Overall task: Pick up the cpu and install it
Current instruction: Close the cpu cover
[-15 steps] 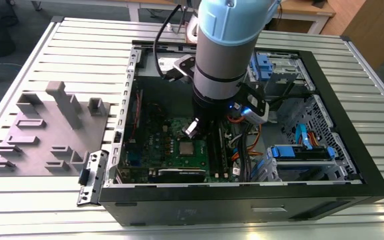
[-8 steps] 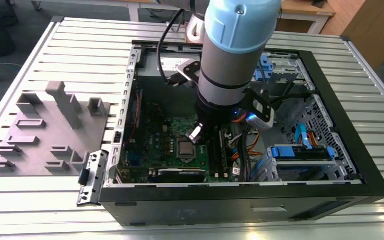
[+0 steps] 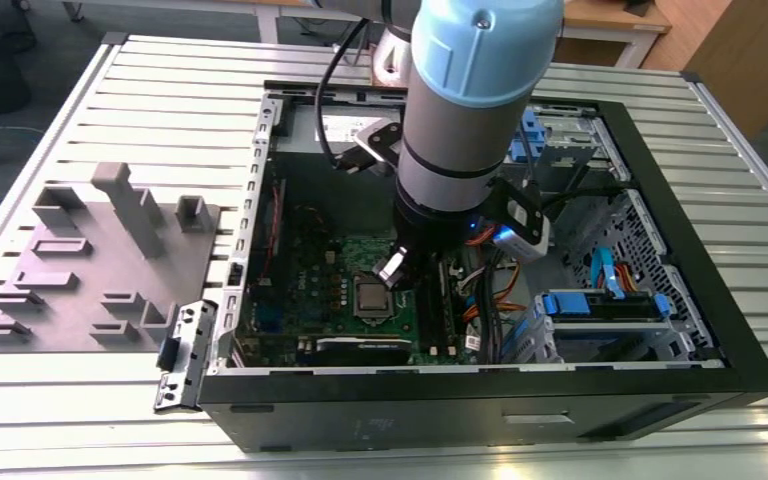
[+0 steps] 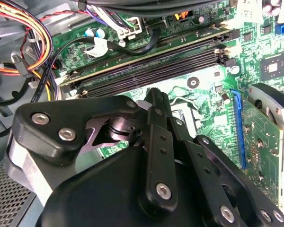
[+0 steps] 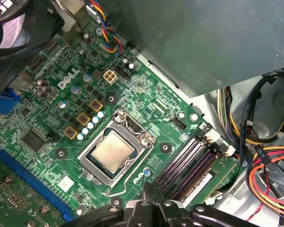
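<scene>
The cpu (image 5: 112,151) is a pale silver square lying flat in its socket on the green motherboard (image 5: 47,118), with the shiny socket frame (image 5: 143,142) around it. In the exterior view the cpu (image 3: 372,297) sits low in the open computer case (image 3: 491,400). My gripper (image 3: 394,270) hangs just above the board, beside the cpu on the side toward the memory slots. In the first wrist view the gripper (image 5: 149,187) has its tips together, with nothing between them. The second wrist view shows the gripper (image 4: 156,94) and its black linkage over the board.
Dark memory slots (image 5: 189,161) run next to the socket. Bundles of coloured cables (image 5: 265,161) lie past them. A grey metal box (image 5: 203,38) overhangs the board. A blue expansion slot (image 5: 28,175) and a card (image 4: 260,142) lie nearby. A grey moulded fixture (image 3: 91,260) sits outside the case.
</scene>
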Motion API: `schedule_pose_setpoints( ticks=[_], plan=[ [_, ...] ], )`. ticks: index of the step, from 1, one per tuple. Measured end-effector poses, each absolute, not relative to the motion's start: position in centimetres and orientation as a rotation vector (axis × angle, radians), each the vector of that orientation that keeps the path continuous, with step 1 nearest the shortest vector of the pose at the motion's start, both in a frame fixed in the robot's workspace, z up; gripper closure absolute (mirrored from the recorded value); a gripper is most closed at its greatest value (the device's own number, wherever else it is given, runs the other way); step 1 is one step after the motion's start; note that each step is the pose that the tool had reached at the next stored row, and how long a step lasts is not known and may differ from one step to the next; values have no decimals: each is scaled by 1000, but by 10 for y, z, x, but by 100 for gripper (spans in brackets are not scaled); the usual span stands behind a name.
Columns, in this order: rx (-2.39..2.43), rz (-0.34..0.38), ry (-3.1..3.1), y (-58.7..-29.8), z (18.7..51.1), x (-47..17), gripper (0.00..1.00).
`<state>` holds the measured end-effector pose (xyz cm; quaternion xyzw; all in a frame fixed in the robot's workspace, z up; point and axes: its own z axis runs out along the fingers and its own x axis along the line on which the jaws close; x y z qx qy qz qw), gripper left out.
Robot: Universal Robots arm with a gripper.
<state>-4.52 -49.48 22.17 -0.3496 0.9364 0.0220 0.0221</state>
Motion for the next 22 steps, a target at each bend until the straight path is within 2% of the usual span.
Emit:
schedule_pose_setpoints(
  ticks=[10,22],
  plan=[
    [-1083,68,2901,-497,222,-49,89],
    [-1082,68,2900,-514,219,-71,89]
  ],
)
